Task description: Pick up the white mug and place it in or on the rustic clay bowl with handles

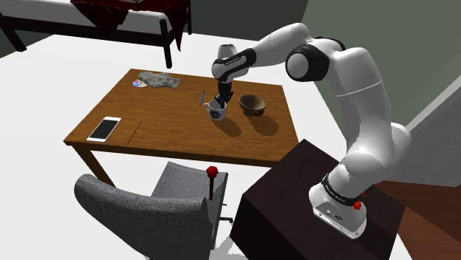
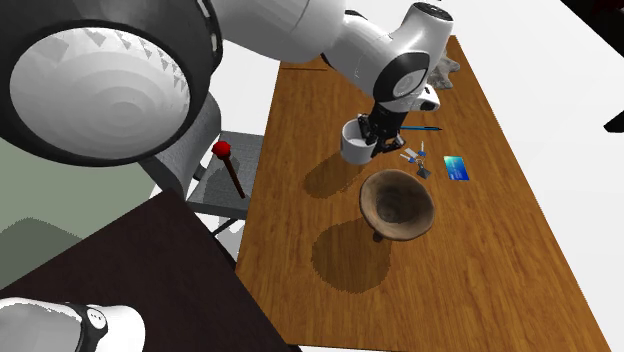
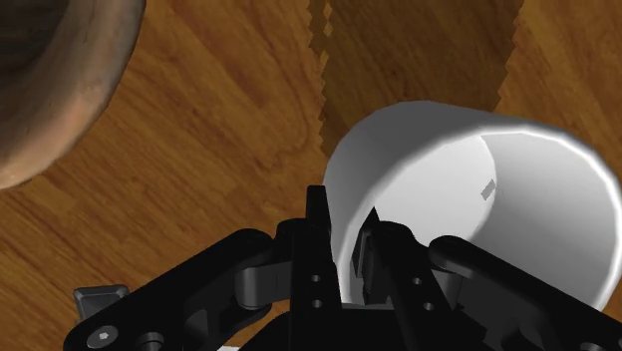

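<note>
Gripper (image 3: pixel 346 239) pinching wall of white mug (image 3: pixel 468 189), brown clay bowl (image 2: pixel 397 205) just beside, open wooden tabletop (image 2: pixel 300 110) around, shoulder view adding white phone (image 1: pixel 104 128) near table edge.

The gripper (image 2: pixel 374 138) holds the white mug (image 2: pixel 353 143) near the bowl (image 2: pixel 398 205)

Its fingers clasp the rim over the wooden table (image 2: pixel 300 230); the mug may hang slightly clear, judging by its shadow. A blue card (image 2: pixel 456 167) lies beside the brown bowl.
</note>
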Action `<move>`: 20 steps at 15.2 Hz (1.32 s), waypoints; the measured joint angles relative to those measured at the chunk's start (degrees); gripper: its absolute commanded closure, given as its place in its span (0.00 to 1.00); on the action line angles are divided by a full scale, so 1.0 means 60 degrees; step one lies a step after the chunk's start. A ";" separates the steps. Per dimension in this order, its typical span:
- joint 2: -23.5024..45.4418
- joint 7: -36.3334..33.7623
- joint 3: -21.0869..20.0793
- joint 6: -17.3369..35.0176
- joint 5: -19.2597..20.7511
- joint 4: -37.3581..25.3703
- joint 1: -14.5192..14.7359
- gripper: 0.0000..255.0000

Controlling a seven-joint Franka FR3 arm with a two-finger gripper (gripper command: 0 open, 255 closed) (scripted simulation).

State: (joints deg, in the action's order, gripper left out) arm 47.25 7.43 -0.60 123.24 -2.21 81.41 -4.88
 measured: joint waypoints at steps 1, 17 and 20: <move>-0.0032 -0.0014 0.0000 -0.0106 0.0002 -0.0078 0.0008 1.00; -0.1191 -0.0063 0.0003 -0.1409 0.0015 -0.0223 0.0005 1.00; -0.1352 -0.0067 0.0005 -0.1709 0.0019 -0.0360 -0.0001 1.00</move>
State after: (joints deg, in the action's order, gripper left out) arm 39.13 7.03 -0.57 112.99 -2.09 79.25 -4.88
